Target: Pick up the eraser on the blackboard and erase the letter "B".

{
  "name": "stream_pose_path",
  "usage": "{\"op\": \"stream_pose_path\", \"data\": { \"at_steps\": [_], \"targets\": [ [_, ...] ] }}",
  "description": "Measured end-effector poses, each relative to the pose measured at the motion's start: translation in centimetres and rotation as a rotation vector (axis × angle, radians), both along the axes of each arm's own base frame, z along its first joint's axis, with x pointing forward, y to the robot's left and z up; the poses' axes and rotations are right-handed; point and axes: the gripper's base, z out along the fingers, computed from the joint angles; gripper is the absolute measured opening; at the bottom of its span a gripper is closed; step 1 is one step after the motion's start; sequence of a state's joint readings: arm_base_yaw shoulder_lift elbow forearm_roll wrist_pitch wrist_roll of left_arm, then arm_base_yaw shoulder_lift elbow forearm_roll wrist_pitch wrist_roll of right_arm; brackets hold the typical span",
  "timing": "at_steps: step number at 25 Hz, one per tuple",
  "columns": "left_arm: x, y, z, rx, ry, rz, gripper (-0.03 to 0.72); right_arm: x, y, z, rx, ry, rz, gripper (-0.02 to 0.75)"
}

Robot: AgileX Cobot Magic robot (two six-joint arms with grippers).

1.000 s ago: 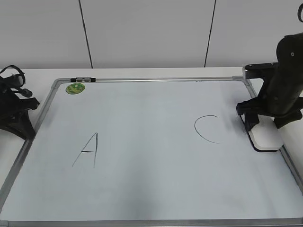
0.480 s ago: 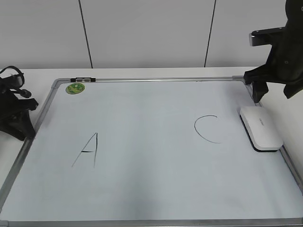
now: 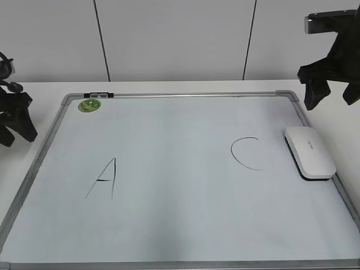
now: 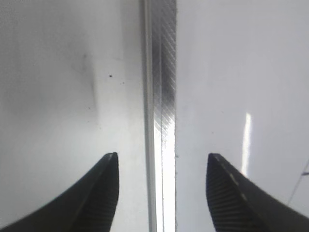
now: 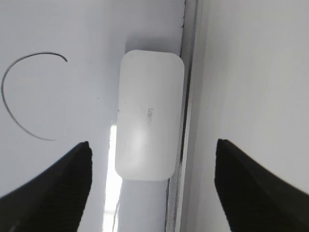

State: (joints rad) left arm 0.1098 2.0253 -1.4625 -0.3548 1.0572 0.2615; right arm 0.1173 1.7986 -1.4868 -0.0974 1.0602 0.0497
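The white eraser (image 3: 309, 152) lies flat on the blackboard (image 3: 185, 94), against its right frame rail. It also shows in the right wrist view (image 5: 149, 116), beside the rail (image 5: 190, 72). My right gripper (image 3: 331, 98) is open and empty, well above the eraser; its jaws (image 5: 153, 145) straddle the eraser from above. My left gripper (image 3: 17, 132) is open and empty over the board's left rail (image 4: 161, 72), its jaws (image 4: 163, 155) on either side of it. No letter "B" shows; the board between the "A" and the "C" is blank.
A slanted black "A" (image 3: 104, 179) is at the board's left and an open curved "C" (image 3: 246, 153) (image 5: 29, 96) is just left of the eraser. A green round sticker (image 3: 89, 104) sits at the far-left corner. White table surrounds the board.
My right gripper has let go of the eraser and risen up and away from it. The eraser stays by the right rail. My left arm has lifted and shifted left.
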Motion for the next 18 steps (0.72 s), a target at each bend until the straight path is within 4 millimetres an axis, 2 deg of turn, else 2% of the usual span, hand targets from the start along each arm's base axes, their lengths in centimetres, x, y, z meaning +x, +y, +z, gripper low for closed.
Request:
{"op": "stream_pose_path", "data": {
  "at_steps": [4, 8, 14, 18],
  "targets": [
    [-1.2, -0.2, 3.2, -0.01, -0.012, -0.024, 0.423, -1.7, 0.0, 2.7, 0.021, -0.018, 0.015, 0.587],
    [-2.9, -0.6, 7.3, -0.019, -0.066, -0.041, 0.423, -4.5, -0.2, 5.9, 0.034, -0.059, 0.018, 0.587],
    [-6.1, -1.0, 13.8, -0.005, -0.226, -0.052, 0.423, -10.4, -0.9, 9.8, 0.045, -0.16, 0.022, 0.587],
    [-8.9, -1.3, 17.8, 0.006, -0.339, -0.039, 0.422, -14.7, -1.4, 10.5, 0.049, -0.201, 0.023, 0.587]
  ]
}}
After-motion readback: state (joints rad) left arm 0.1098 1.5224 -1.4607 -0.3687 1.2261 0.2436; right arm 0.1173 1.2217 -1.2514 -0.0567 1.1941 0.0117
